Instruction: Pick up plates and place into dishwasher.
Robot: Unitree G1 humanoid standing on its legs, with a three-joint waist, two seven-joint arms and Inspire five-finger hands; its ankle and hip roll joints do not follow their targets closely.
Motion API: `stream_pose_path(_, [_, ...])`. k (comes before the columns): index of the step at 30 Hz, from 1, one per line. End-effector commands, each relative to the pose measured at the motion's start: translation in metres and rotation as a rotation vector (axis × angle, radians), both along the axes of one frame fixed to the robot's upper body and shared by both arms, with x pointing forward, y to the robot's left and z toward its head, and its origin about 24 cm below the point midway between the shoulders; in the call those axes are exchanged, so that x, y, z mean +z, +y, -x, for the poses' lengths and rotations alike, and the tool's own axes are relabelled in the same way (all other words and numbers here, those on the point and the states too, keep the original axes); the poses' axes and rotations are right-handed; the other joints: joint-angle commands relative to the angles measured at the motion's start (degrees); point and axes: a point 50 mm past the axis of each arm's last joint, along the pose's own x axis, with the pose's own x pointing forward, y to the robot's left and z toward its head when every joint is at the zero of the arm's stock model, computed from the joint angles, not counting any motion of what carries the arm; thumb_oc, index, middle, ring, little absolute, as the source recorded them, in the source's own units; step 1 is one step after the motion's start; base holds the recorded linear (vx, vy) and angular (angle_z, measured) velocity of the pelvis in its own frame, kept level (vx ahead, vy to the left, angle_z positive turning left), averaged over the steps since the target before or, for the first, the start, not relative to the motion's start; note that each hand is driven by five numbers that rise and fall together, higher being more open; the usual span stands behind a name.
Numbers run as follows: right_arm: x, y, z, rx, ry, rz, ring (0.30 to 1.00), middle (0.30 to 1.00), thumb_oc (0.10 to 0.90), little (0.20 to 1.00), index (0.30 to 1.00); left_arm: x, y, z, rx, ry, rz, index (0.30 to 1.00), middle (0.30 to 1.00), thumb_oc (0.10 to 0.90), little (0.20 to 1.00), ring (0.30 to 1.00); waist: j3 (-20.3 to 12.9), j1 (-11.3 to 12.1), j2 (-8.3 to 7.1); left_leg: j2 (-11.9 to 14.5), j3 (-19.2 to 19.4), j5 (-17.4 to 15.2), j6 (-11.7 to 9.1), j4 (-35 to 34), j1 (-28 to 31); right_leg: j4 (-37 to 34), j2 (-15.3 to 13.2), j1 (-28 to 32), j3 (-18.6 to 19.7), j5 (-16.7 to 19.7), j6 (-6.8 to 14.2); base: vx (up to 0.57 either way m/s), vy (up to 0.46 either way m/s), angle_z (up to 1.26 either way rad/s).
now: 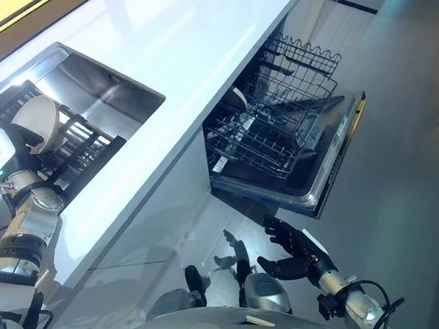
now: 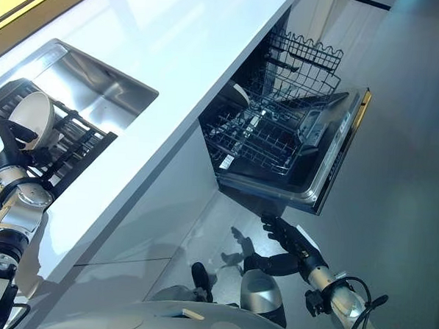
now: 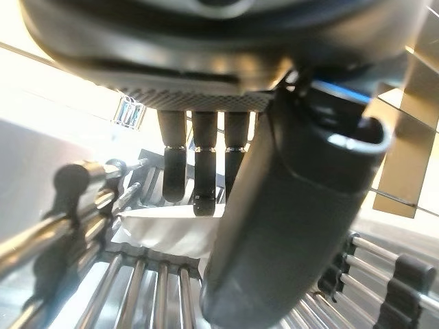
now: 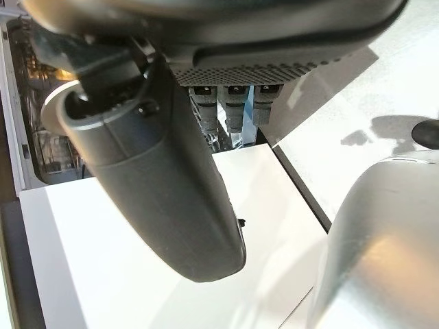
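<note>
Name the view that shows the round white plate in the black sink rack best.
The left eye view: the round white plate stands on edge in the black sink rack, the left hand at it. The right eye view matches. The left wrist view shows a white sliver past the fingers.

silver-grey arms, dark fingers [image 1: 289,238]

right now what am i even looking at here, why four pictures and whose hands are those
It is a two-armed humanoid robot in a kitchen. The two wide pictures come from cameras in its head, looking down; the two close ones sit on its wrists. Its left hand reaches over a dark dish rack in the steel sink, fingers at a white plate standing there, though a firm grip is unclear. Its right hand hangs open and empty below the open dishwasher, whose wire racks are pulled out. The white countertop runs between.
</note>
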Motion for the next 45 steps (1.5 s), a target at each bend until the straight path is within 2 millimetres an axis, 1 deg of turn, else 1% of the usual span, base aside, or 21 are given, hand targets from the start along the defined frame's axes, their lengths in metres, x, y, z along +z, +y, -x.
stream_pose_path(1, [0.025, 0.008, -0.007, 0.024, -0.165, -0.064, 0.900, 0.900, 0.800, 0.900, 0.900, 0.059, 0.031, 0.010, 0.084, -0.191, -0.169, 0.404, 0.404, 0.221, 0.321, 0.404, -5.80, -0.08, -0.33, -3.87, 0.77, -9.98, 1.15, 8.11, -1.95, 4.37, -0.52, -3.99, -2.30, -2.44, 5.74, -0.04, 0.020, 0.10])
stream_pose_path(2, [0.025, 0.008, -0.007, 0.025, -0.165, -0.063, 0.900, 0.900, 0.800, 0.900, 0.900, 0.059, 0.031, 0.010, 0.084, -0.192, -0.170, 0.404, 0.404, 0.221, 0.321, 0.404, -5.81, -0.10, -0.33, -3.88, 0.76, -9.97, 1.14, 8.08, -1.93, 4.36, -0.53, -3.97, -2.31, -2.45, 5.74, -0.03, 0.027, 0.11])
stream_pose_path(5, [0.025, 0.009, -0.009, 0.028, -0.171, -0.060, 0.900, 0.900, 0.800, 0.900, 0.900, 0.072, 0.036, 0.011, 0.077, -0.222, -0.186, 0.399, 0.399, 0.215, 0.315, 0.399, -6.49, 0.12, 0.05, -4.02, 0.46, -10.06, 0.81, 7.68, -1.58, 4.06, -0.60, -3.55, -2.33, -2.65, 5.66, -0.04, 0.025, 0.03])
stream_pose_path(9, [0.023, 0.011, -0.011, 0.024, -0.162, -0.060, 0.900, 0.900, 0.800, 0.900, 0.900, 0.076, 0.035, 0.008, 0.047, -0.223, -0.172, 0.406, 0.406, 0.224, 0.324, 0.406, -7.25, 0.32, 0.32, -4.06, 0.30, -10.21, 0.60, 7.22, -1.12, 3.81, -0.61, -3.23, -2.59, -2.87, 5.61, -0.04, 0.009, 0.01])
stream_pose_path(11, [0.022, 0.012, -0.013, 0.020, -0.161, -0.053, 0.900, 0.900, 0.800, 0.900, 0.900, 0.076, 0.033, 0.006, 0.029, -0.212, -0.165, 0.349, 0.349, 0.158, 0.258, 0.349, -7.50, 0.38, 0.59, -3.99, 0.30, -10.24, 0.52, 6.83, -0.73, 3.87, -0.51, -3.02, -2.72, -3.13, 5.52, -0.05, 0.005, 0.02])
stream_pose_path(12, [0.022, 0.012, -0.014, 0.018, -0.161, -0.054, 0.900, 0.900, 0.800, 0.900, 0.900, 0.076, 0.032, 0.005, 0.028, -0.209, -0.162, 0.300, 0.300, 0.100, 0.200, 0.300, -7.53, 0.35, 0.65, -3.97, 0.31, -10.24, 0.51, 6.68, -0.53, 3.94, -0.47, -2.94, -2.75, -3.23, 5.49, -0.03, 0.001, 0.01])
stream_pose_path(18, [0.019, 0.013, -0.016, 0.006, -0.151, -0.053, 0.900, 0.900, 0.800, 0.900, 0.900, 0.079, 0.037, 0.006, 0.039, -0.203, -0.153, 0.302, 0.302, 0.103, 0.203, 0.302, -8.18, 0.22, 1.03, -3.84, 0.13, -10.19, 0.36, 5.73, 0.39, 3.96, -0.16, -2.44, -2.30, -3.54, 5.45, 0.00, -0.001, 0.01])
stream_pose_path(24, [0.021, 0.010, -0.020, -0.076, -0.181, -0.076, 0.900, 0.900, 0.800, 0.900, 0.900, 0.077, 0.038, 0.006, 0.043, -0.197, -0.143, 0.305, 0.305, 0.105, 0.205, 0.305, -8.30, -0.04, 1.25, -3.99, -0.83, -10.26, 0.48, 5.32, 0.85, 3.99, 0.39, -2.15, -1.11, -3.77, 5.19, 0.00, -0.003, 0.02])
stream_pose_path(29, [0.037, 0.002, -0.029, -0.182, -0.311, -0.080, 0.900, 0.900, 0.800, 0.900, 0.900, 0.069, 0.040, 0.012, 0.062, -0.179, -0.141, 0.314, 0.314, 0.116, 0.216, 0.314, -8.48, -0.41, 1.40, -3.83, -0.96, -10.27, 0.58, 4.83, 1.13, 3.82, 0.94, -2.10, -0.29, -3.85, 5.06, 0.00, 0.000, 0.00])
stream_pose_path(32, [0.045, -0.001, -0.034, -0.202, -0.359, -0.077, 0.900, 0.900, 0.800, 0.900, 0.900, 0.066, 0.041, 0.015, 0.070, -0.172, -0.142, 0.316, 0.316, 0.119, 0.219, 0.316, -8.53, -0.47, 1.42, -3.79, -1.00, -10.10, 0.59, 4.56, 1.14, 3.78, 1.19, -2.11, -0.07, -3.93, 4.98, 0.00, 0.000, 0.00])
stream_pose_path(35, [0.053, -0.003, -0.040, -0.203, -0.399, -0.084, 0.900, 0.900, 0.800, 0.900, 0.900, 0.061, 0.041, 0.018, 0.068, -0.163, -0.141, 0.342, 0.342, 0.149, 0.249, 0.342, -8.80, -0.35, 1.44, -3.72, -1.09, -9.88, 0.56, 4.07, 1.22, 3.55, 1.42, -1.96, -0.06, -3.99, 4.83, 0.01, -0.006, -0.01])
stream_pose_path(38, [0.056, -0.002, -0.043, -0.187, -0.408, -0.081, 0.900, 0.900, 0.800, 0.900, 0.900, 0.058, 0.039, 0.017, 0.060, -0.156, -0.140, 0.382, 0.382, 0.196, 0.296, 0.382, -9.00, -0.15, 1.43, -3.76, -1.27, -9.77, 0.59, 3.95, 1.22, 3.58, 1.53, -1.84, -0.13, -4.12, 4.67, 0.01, -0.006, -0.01])
stream_pose_path(45, [0.056, -0.005, -0.049, -0.188, -0.407, -0.052, 0.900, 0.900, 0.800, 0.900, 0.900, 0.057, 0.037, 0.014, 0.041, -0.147, -0.137, 0.392, 0.392, 0.207, 0.307, 0.392, -9.35, 0.07, 1.35, -3.73, -1.62, -9.53, 0.64, 3.72, 1.31, 3.66, 1.67, -1.51, -0.18, -4.39, 4.33, 0.00, -0.003, 0.00])
